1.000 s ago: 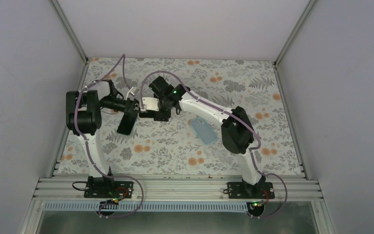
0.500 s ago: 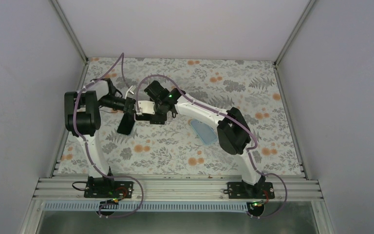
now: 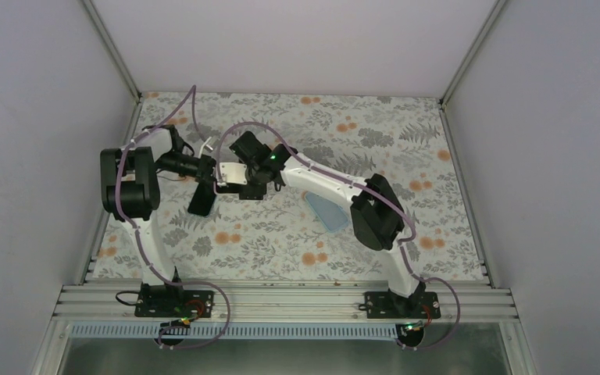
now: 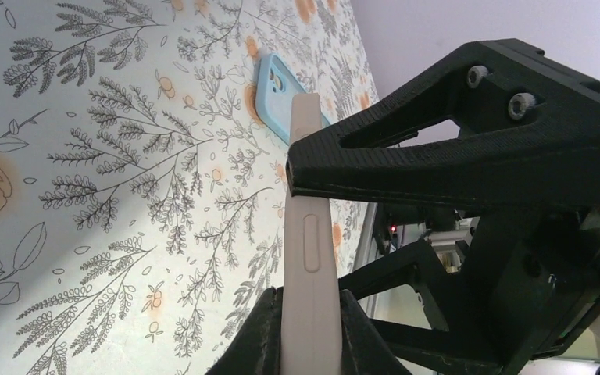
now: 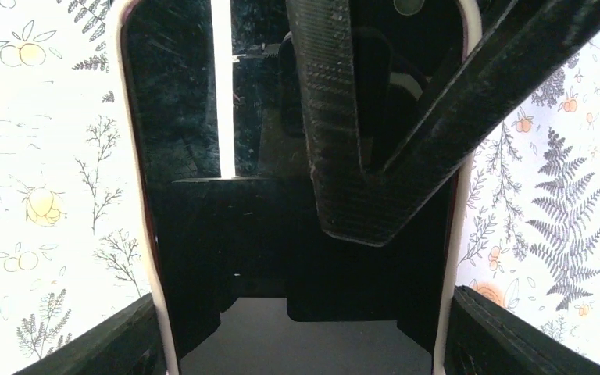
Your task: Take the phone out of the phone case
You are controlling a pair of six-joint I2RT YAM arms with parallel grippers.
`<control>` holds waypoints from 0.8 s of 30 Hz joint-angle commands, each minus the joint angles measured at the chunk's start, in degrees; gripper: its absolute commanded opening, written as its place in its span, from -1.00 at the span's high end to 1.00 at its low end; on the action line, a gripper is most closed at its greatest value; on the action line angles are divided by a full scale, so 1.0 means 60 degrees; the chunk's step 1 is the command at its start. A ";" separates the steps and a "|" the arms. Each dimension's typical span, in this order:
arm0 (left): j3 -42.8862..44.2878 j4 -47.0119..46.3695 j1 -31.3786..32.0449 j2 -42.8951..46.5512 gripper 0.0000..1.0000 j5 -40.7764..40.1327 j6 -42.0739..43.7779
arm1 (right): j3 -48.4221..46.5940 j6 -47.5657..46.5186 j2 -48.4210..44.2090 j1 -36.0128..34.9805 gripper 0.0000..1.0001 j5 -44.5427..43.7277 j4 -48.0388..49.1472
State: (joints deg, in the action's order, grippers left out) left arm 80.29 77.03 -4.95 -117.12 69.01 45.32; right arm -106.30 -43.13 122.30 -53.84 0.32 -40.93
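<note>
Well left of the empty phone case (image 3: 324, 212), which lies flat, the phone (image 3: 201, 197) is pinched twice: left gripper (image 4: 306, 336) across face and back, right gripper (image 5: 305, 344) across its long edges, seemingly for a handover.

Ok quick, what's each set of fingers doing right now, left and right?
Left fingers: closed on the phone, pinching its front and back.
Right fingers: closed on the same phone, across its side edges.

Overhead; both wrists close on phone (image 3: 201, 198)
</note>
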 commanded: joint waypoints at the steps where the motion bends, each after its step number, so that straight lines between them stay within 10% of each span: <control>1: 0.0126 0.0125 0.0198 0.0519 0.95 0.0022 0.0718 | 0.0222 0.0350 -0.0513 0.0233 -0.47 -0.0250 0.0541; 6: 0.0332 0.0125 0.0415 0.0784 0.95 -0.0209 0.0935 | 0.0641 0.0188 -0.1163 0.0392 -0.99 0.0275 -0.0269; 17: 0.1222 0.0089 0.1261 0.3263 0.95 -0.1436 0.2737 | 0.2209 -0.1184 -0.4102 0.3708 -0.99 0.6637 -0.2415; 24: 0.1100 0.0005 0.1595 0.4465 0.95 -0.1171 0.2986 | 0.2844 -0.0581 -0.4248 0.3979 -0.93 0.6748 -0.1434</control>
State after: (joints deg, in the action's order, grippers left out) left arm 86.13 76.93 4.16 -91.64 58.65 59.55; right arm -91.31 -47.86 96.16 -28.69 34.54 -51.48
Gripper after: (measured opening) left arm 0.119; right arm 0.967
